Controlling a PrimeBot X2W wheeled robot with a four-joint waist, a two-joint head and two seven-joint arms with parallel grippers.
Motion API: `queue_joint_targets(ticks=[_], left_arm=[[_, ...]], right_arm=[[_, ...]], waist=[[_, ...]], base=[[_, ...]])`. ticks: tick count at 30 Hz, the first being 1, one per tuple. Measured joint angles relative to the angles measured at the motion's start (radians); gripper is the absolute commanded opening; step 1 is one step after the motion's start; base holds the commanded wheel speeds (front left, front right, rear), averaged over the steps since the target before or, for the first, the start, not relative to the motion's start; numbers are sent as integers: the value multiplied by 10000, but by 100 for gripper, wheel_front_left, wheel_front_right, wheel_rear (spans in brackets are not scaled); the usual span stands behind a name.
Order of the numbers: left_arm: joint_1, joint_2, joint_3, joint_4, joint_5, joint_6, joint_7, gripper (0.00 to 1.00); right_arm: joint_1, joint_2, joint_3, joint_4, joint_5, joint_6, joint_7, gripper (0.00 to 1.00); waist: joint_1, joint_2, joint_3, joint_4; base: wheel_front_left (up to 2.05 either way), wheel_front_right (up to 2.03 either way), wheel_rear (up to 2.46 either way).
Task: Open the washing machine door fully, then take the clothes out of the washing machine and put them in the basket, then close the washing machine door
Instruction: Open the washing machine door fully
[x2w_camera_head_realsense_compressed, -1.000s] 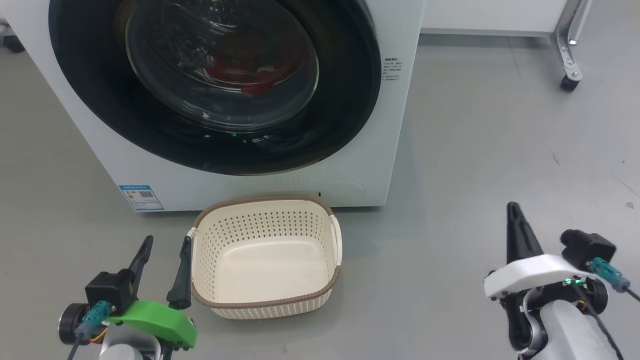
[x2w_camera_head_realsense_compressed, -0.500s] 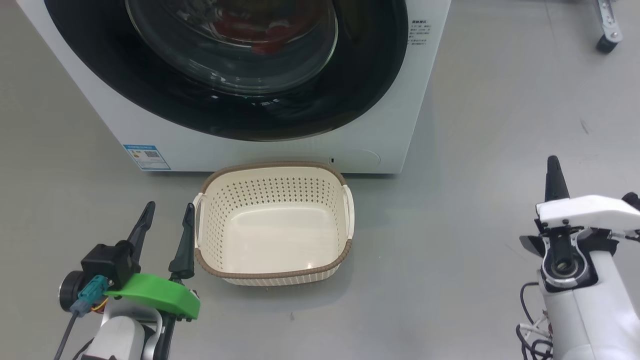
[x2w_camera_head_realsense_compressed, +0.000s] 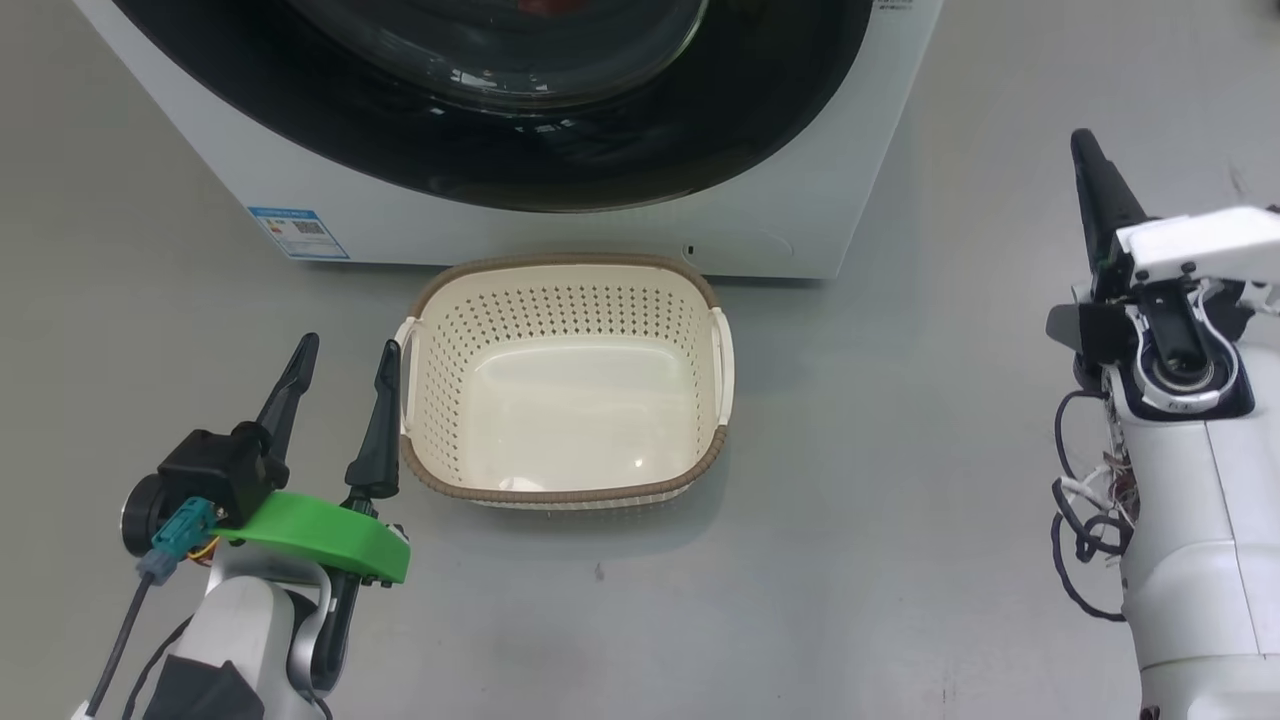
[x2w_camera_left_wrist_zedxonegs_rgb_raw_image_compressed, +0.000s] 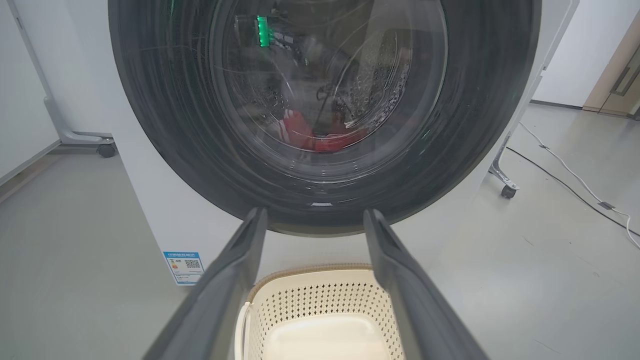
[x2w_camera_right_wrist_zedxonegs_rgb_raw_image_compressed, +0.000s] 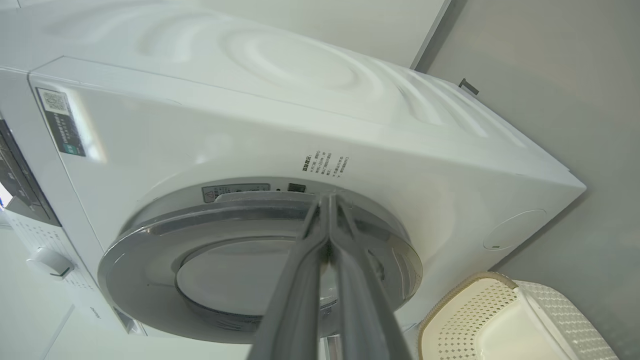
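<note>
The washing machine (x2w_camera_head_realsense_compressed: 800, 220) stands at the top of the head view with the washing machine door (x2w_camera_head_realsense_compressed: 600, 160) shut against its front. Through the door glass (x2w_camera_left_wrist_zedxonegs_rgb_raw_image_compressed: 325, 90) the red clothes (x2w_camera_left_wrist_zedxonegs_rgb_raw_image_compressed: 320, 139) lie low in the drum. The basket (x2w_camera_head_realsense_compressed: 565, 470) sits on the floor just before the machine, with nothing in it. Left of the basket, my left gripper (x2w_camera_head_realsense_compressed: 350, 350) is open and holds nothing, its fingers pointing at the machine. My right gripper (x2w_camera_head_realsense_compressed: 1085, 150) is shut, raised off the machine's right side. In the right wrist view the right gripper (x2w_camera_right_wrist_zedxonegs_rgb_raw_image_compressed: 329, 197) points at the door's rim (x2w_camera_right_wrist_zedxonegs_rgb_raw_image_compressed: 250, 210).
Grey floor surrounds the machine. A wheeled frame leg (x2w_camera_left_wrist_zedxonegs_rgb_raw_image_compressed: 502, 175) stands right of the washer and another caster (x2w_camera_left_wrist_zedxonegs_rgb_raw_image_compressed: 105, 150) to its left. A cable (x2w_camera_left_wrist_zedxonegs_rgb_raw_image_compressed: 575, 185) runs across the floor at the right. Cables hang beside my right forearm (x2w_camera_head_realsense_compressed: 1190, 500).
The head camera has tilted down, so washer and basket slid up the picture. My right gripper, still shut, has gone forward beside the machine. The left gripper stayed open by the basket.
</note>
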Motion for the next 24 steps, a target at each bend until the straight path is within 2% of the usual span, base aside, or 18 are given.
queue_joint_targets(ticks=[11, 24], left_arm=[[-416, -100, -105, -31, 8, -100, 0, 100], [-945, -293, -311, -82, 90, -230, -29, 100]], right_arm=[[-1836, -683, 236, 190, 113, -40, 1409, 0], [-3820, -1034, 543, 683, 71, -268, 1967, 0]], waist=[[-1, 0, 839, 460], [-1, 0, 1541, 989]], base=[[0, 0, 0], [0, 0, 0]])
